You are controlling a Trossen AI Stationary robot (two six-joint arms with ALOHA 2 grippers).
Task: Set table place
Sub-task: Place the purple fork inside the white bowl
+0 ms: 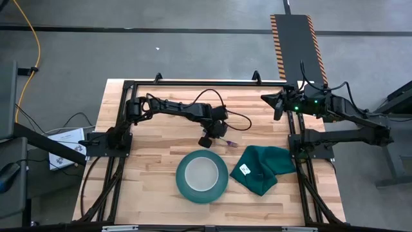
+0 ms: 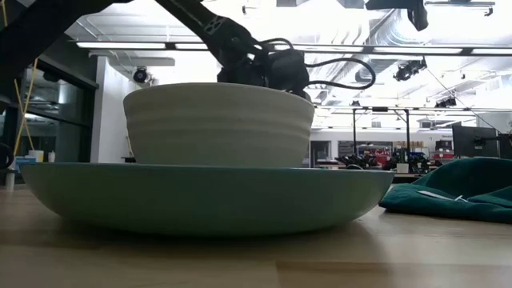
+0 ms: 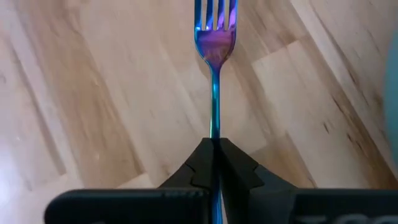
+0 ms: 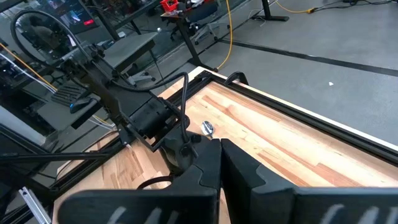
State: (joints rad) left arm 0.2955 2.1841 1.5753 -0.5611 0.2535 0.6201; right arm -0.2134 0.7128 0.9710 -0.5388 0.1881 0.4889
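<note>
Left wrist view: left hand (image 3: 214, 163) clamped on fork (image 3: 215, 56) above table (image 3: 93, 93); right hand's (image 4: 214, 163) state unclear.

The fork (image 3: 216, 43) runs off the top edge in the left wrist view, so the tine tips are cut, and its handle end disappears between the dark fingers (image 3: 198, 167). From above it's just a tiny purple sliver. Low down, the bowl (image 2: 218, 124) and plate (image 2: 208, 196) block most of the left gripper. The cloth (image 2: 460, 190) is clipped at the right edge there.
</note>
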